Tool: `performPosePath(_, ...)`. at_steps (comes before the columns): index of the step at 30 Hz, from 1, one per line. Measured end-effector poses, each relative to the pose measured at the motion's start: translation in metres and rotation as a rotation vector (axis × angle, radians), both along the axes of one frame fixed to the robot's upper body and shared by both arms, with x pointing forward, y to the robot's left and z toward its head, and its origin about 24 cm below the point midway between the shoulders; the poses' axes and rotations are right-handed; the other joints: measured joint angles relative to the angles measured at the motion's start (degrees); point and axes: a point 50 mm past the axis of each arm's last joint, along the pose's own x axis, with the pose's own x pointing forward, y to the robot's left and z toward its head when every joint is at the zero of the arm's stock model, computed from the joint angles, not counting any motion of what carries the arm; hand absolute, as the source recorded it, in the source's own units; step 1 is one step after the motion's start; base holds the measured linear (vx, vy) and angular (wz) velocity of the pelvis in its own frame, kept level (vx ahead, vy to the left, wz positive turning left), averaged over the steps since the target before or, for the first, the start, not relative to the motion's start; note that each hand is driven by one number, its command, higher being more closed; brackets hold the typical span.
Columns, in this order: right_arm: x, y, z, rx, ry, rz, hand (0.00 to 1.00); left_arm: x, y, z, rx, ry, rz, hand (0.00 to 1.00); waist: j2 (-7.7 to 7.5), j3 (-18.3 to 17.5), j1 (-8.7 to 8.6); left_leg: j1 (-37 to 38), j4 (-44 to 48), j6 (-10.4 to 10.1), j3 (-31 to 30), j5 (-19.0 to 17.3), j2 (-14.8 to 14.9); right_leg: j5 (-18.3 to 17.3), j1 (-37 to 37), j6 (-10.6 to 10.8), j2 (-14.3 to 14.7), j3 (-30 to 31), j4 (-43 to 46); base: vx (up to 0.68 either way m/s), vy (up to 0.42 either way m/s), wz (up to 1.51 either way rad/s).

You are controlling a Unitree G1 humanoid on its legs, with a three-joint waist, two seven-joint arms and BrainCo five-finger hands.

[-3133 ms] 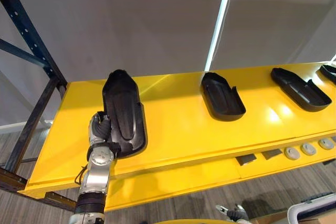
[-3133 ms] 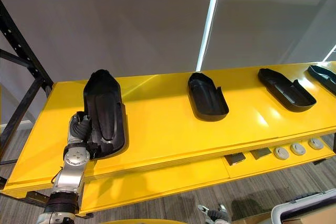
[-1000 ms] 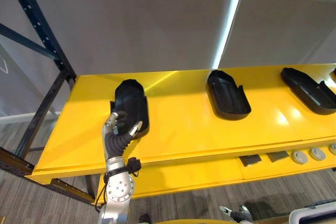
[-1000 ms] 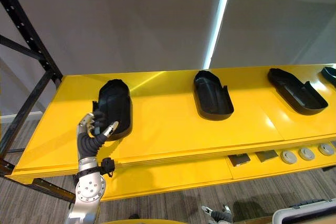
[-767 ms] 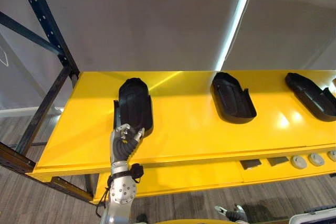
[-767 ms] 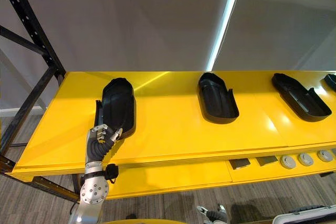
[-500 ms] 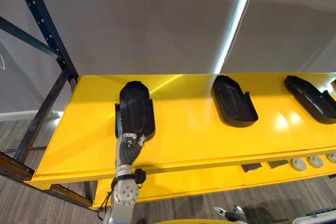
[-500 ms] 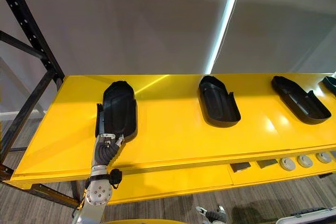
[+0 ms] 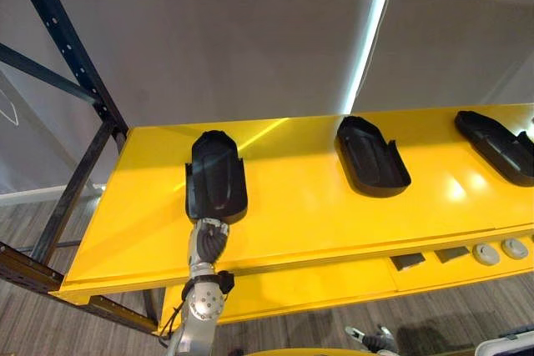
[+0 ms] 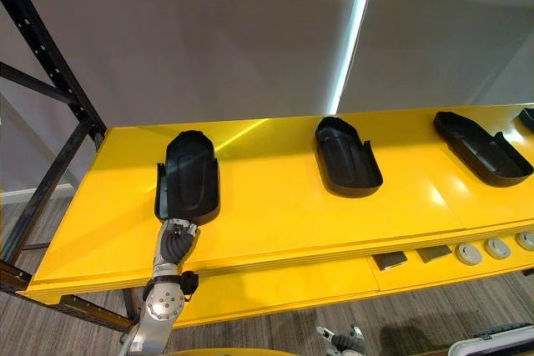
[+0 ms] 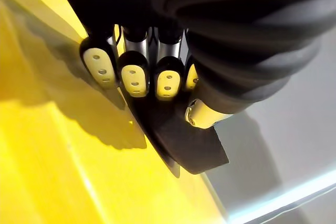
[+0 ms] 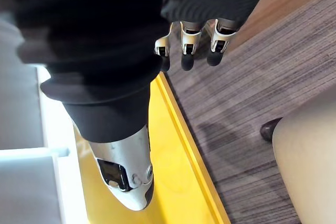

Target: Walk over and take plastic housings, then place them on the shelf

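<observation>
Housing (image 9: 215, 177) lies on the shelf (image 9: 292, 210), placement seemingly done (whether my left hand (image 9: 208, 239) grips it I cannot tell; right hand (image 12: 189, 45) hangs slack).

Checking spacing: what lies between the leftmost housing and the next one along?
Nothing: bare yellow shelf between the leftmost housing and the next housing, in both eye views.

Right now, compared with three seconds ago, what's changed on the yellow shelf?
The left hand is shut at the left housing. Earlier its fingers were at the housing's left side. Now the housing lies flat on the yellow shelf, with the hand's fingers curled at its near end. The middle housing and the right-hand housing have stayed where they were.
</observation>
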Motion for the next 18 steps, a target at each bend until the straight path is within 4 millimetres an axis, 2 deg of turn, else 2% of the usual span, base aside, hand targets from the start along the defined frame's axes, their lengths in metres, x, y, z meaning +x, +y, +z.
performPosePath(11,0.0,0.001,-0.002,0.009,0.016,-0.005,0.0,0.014,0.011,0.002,0.029,-0.015,0.063,1.0,-0.54,-0.1,-0.14,0.7,0.0,0.6,0.1,-0.5,-0.9,0.2,1.0,0.1,-0.6,0.0,-0.5,0.04,0.007,0.0)
performPosePath(18,-0.001,0.001,-0.003,0.013,0.024,-0.012,0.0,0.015,0.017,0.0,0.033,-0.009,0.09,1.0,-0.54,-0.1,-0.26,0.7,0.0,0.7,0.1,-0.5,-1.0,0.2,1.0,0.1,-0.8,0.2,-0.5,-0.03,-0.011,-0.01)
